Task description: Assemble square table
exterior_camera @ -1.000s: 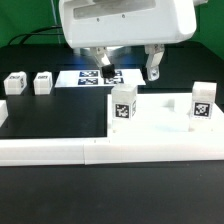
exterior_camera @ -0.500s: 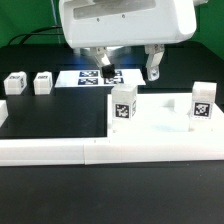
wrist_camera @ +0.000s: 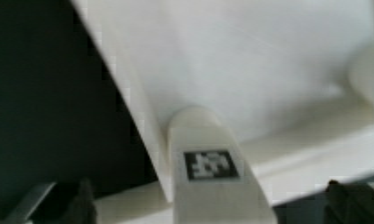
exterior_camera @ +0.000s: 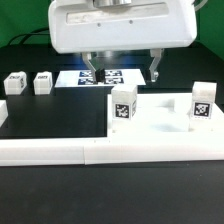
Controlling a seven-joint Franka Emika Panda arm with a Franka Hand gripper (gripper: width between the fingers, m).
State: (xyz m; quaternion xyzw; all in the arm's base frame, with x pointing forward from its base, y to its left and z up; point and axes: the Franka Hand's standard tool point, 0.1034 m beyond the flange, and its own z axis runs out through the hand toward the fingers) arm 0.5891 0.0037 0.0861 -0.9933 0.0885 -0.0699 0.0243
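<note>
The square table's white slab (exterior_camera: 155, 128) lies on the black table, with two tagged leg posts standing on it: one (exterior_camera: 124, 104) near its left corner and one (exterior_camera: 200, 102) at the exterior view's right. Two more leg posts (exterior_camera: 14, 83) (exterior_camera: 42, 82) lie loose at the far left. My gripper (exterior_camera: 122, 69) hangs open above and behind the left standing post, holding nothing. In the wrist view that tagged leg post (wrist_camera: 209, 158) stands on the slab (wrist_camera: 237, 60), in line with the gap between the dark fingertips (wrist_camera: 59, 200) of my gripper (wrist_camera: 210, 205).
The marker board (exterior_camera: 82, 77) lies flat behind the slab, partly under the gripper. A long low white border wall (exterior_camera: 60, 152) runs along the front of the table.
The gripper's body has shifted toward the exterior view's left and now looks larger and lower. Its finger on that view's left shows further left. The jaws stay open and the parts have not moved.
</note>
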